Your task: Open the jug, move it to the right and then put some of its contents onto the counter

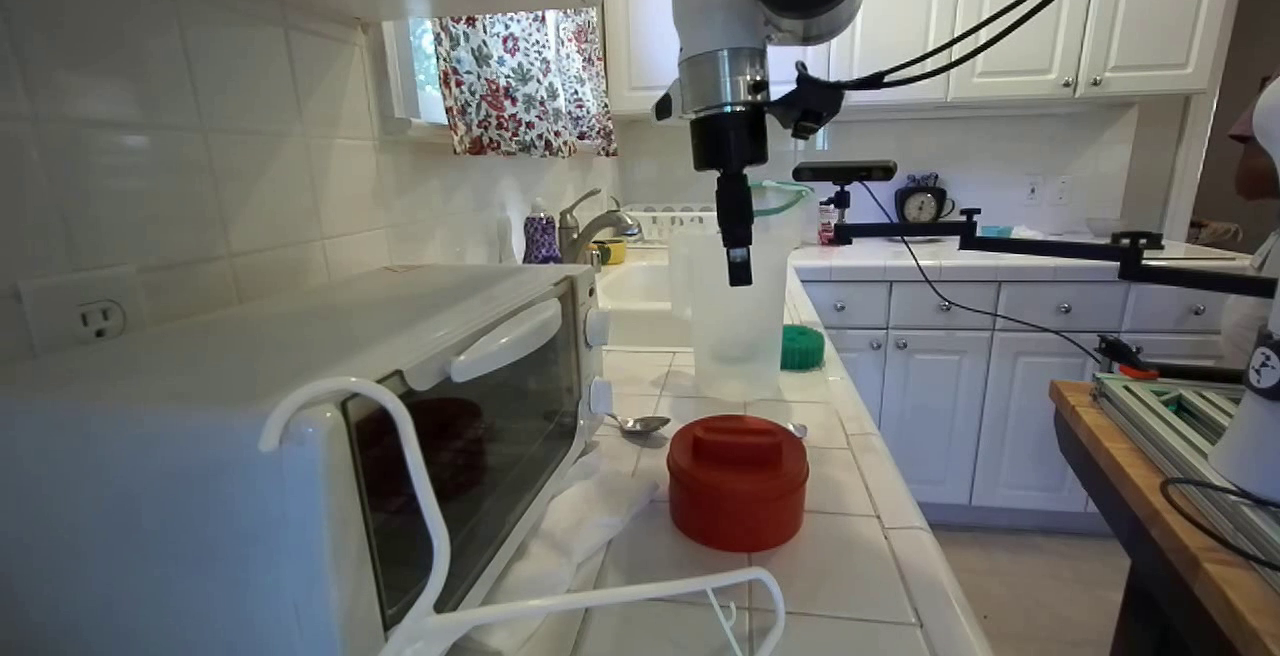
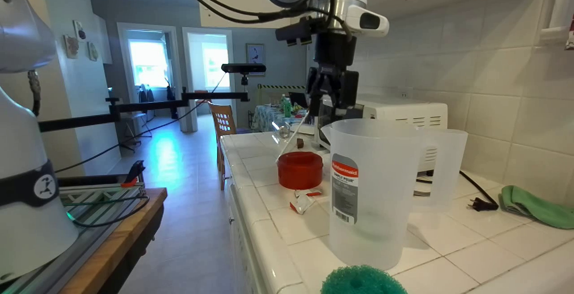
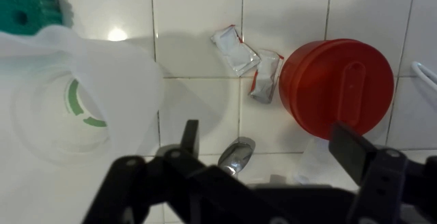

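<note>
Hovers with gripper (image 3: 268, 134) spread wide — holds nothing.
Bare counter (image 1: 845, 558) from canister (image 3: 336, 87) to edge (image 1: 892, 496) — packets (image 3: 236, 52) towards jug (image 2: 372, 191).

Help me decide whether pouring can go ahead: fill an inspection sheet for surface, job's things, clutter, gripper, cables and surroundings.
Surface: counter, white-tiled, glossy under the light.
Job's things: jug upright, uncovered, something green and unclear inside; red canister closed, on the counter.
Clutter: two packets, spoon, scrubber, hanger, green cloth.
Gripper: open, holding nothing, above the counter.
Cables: black pair overhead; plug lying on the counter.
Surroundings: toaster oven on the counter; sink behind the jug in an exterior view.
</note>
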You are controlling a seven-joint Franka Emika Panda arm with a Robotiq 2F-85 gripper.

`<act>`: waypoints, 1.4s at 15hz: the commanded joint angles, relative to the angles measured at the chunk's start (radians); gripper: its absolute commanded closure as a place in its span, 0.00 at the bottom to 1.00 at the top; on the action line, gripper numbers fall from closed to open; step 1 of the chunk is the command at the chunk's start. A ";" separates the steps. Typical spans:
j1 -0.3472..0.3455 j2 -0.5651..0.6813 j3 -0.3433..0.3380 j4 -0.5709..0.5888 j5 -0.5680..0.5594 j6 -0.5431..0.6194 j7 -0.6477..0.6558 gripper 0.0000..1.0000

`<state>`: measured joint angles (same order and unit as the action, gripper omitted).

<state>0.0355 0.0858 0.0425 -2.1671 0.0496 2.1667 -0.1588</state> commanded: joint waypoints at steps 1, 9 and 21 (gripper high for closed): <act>-0.005 -0.107 -0.001 -0.025 0.009 -0.082 -0.015 0.00; -0.080 -0.204 -0.102 0.007 -0.012 -0.088 -0.013 0.25; -0.113 0.017 -0.125 0.047 0.008 0.118 -0.006 1.00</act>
<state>-0.0697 0.0753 -0.0897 -2.1453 0.0510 2.2877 -0.1633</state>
